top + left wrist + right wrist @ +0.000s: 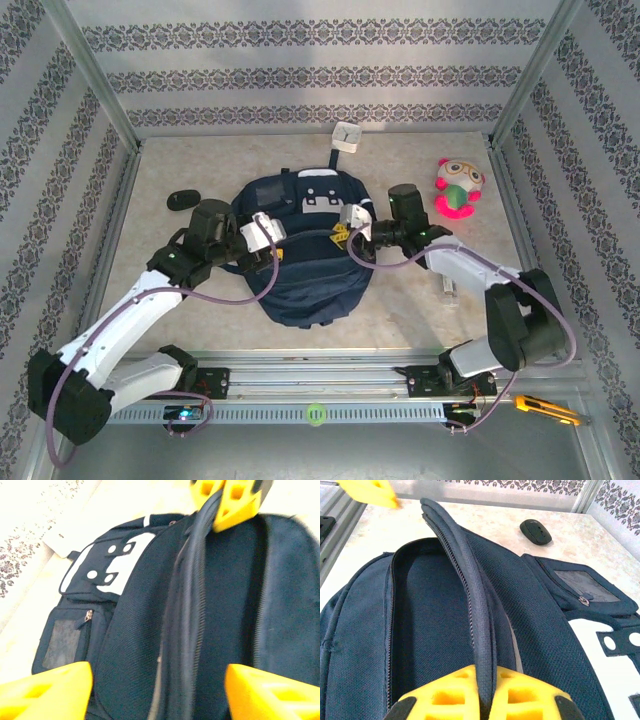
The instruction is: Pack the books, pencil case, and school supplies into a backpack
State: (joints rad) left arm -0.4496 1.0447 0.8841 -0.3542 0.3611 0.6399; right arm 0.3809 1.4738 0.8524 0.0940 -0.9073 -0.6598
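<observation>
The navy backpack [305, 285] lies flat mid-table with its main compartment unzipped. My right gripper [492, 695] is shut on the raised zipper edge of the backpack [470, 580], holding it up; from above, the right gripper [342, 236] is at the bag's right side. My left gripper [160, 695] stands open at the bag's left side, its yellow fingers [45, 690] on either side of that same edge without touching it. Seen from above, the left gripper [275, 250] hovers over the opening. A pale boxy clock stands behind the bag. The books are out of view.
A black oval object [183, 199] lies left of the bag and a pink-and-green plush toy [457, 187] sits at the back right. A small pale item [450, 290] lies by the right arm. A yellow utility knife [545, 408] rests at the near right rail.
</observation>
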